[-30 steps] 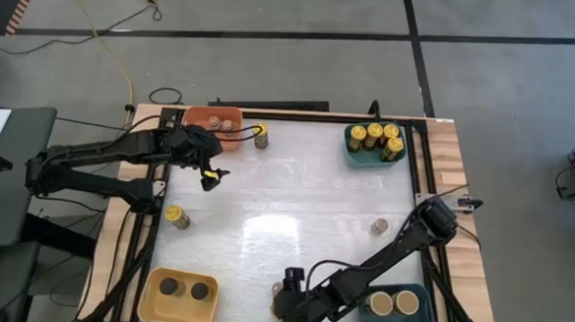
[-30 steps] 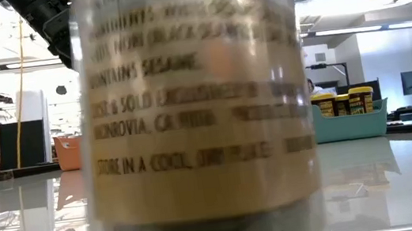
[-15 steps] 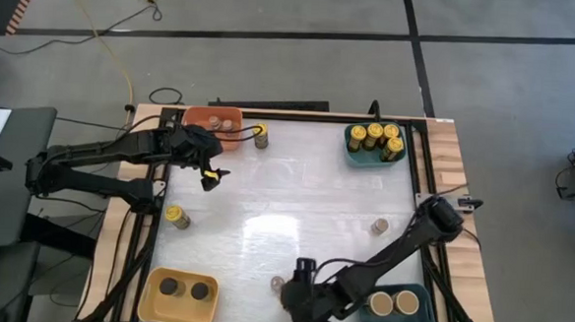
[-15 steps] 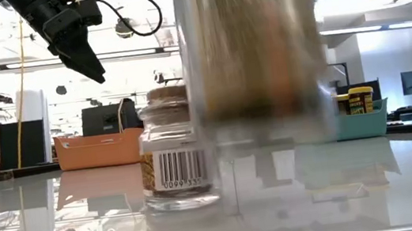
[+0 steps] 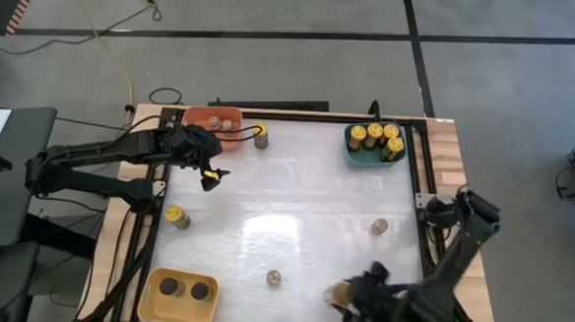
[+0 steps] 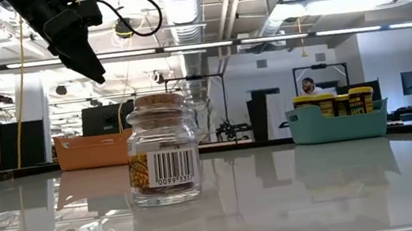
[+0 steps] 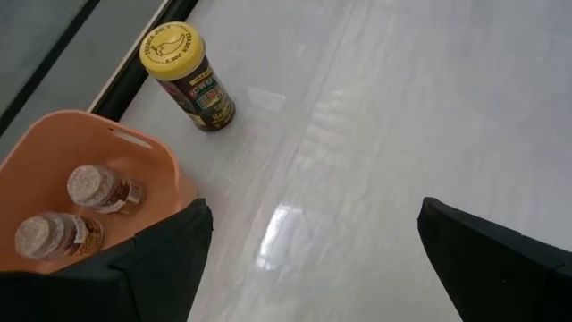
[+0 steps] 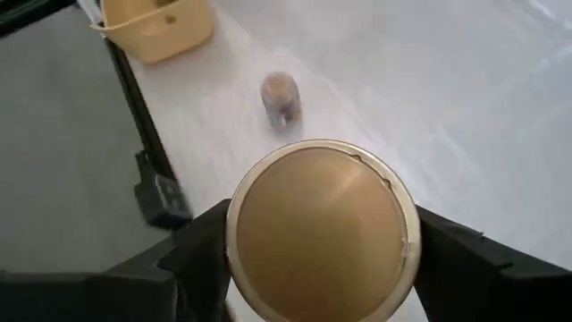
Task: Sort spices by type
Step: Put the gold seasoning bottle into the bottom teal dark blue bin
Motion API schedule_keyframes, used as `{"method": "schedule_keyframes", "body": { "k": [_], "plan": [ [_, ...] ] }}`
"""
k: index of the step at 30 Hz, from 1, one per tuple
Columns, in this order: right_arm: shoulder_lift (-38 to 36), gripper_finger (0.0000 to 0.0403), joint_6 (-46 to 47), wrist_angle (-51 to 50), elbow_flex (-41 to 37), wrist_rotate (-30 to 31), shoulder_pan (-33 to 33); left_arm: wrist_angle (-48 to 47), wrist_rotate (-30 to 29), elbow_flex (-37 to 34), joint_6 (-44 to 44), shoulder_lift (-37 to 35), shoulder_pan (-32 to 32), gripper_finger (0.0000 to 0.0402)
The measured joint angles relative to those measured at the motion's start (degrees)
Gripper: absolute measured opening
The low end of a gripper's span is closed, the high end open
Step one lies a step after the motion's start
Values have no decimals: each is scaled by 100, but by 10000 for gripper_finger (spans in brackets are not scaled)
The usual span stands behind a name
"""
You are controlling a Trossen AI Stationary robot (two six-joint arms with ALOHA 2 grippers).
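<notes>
Right pincer (image 8: 317, 309) at the near edge of the table (image 5: 305, 196), clenched on a wide tan-lidded jar (image 8: 320, 239); the wrist view shows the round tan lid filling the space between the two dark fingers (image 8: 192, 264), one finger pressed against each side. In the high view this pincer (image 5: 359, 301) is raised well above the near edge, the jar's lid (image 5: 339, 295) just visible at its tip.

A small grey-topped jar (image 5: 274, 277) stands upright on the table beyond the right pincer, apart from it; in the low view the same jar (image 6: 164, 161) shows a barcode label. A second small jar (image 5: 379, 226) stands farther off, toward the right arm's base. The yellow bin (image 5: 175, 295) with two dark-lidded jars lies well apart from the right pincer.

Left pincer (image 5: 211, 177) hangs released above the table, its jaws spread wide and holding nothing. Just beyond it lie the orange bin (image 7: 54, 170), holding two small grey-topped jars, and a yellow-lidded jar (image 7: 186, 76) upright beside that bin. The teal bin (image 5: 367, 155) of yellow-lidded jars stands well apart from both pincers.
</notes>
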Motion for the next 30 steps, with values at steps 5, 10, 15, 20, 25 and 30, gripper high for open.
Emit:
{"method": "schedule_keyframes", "body": {
  "k": [5, 10, 15, 20, 25, 30],
  "plan": [
    [182, 303, 1278, -221, -4, -23, 641, 0, 0, 0, -4, 0, 0, 379],
    [164, 303, 2057, -407, -2, -18, 1104, -1, 2, 0, 34, 0, -1, 379],
    [161, 303, 2233, -504, -2, -421, 1424, -7, 2, 0, 0, 0, 0, 379],
    [158, 303, 2247, -621, -2, -719, 1686, -7, 2, 0, -7, 0, -1, 379],
    [158, 303, 2244, -1155, -2, -853, 1857, -5, 1, 0, -9, 0, 0, 379],
    [162, 303, 2020, -1528, -2, -917, 1984, -5, 2, 0, -11, -1, -1, 379]
  ]
}}
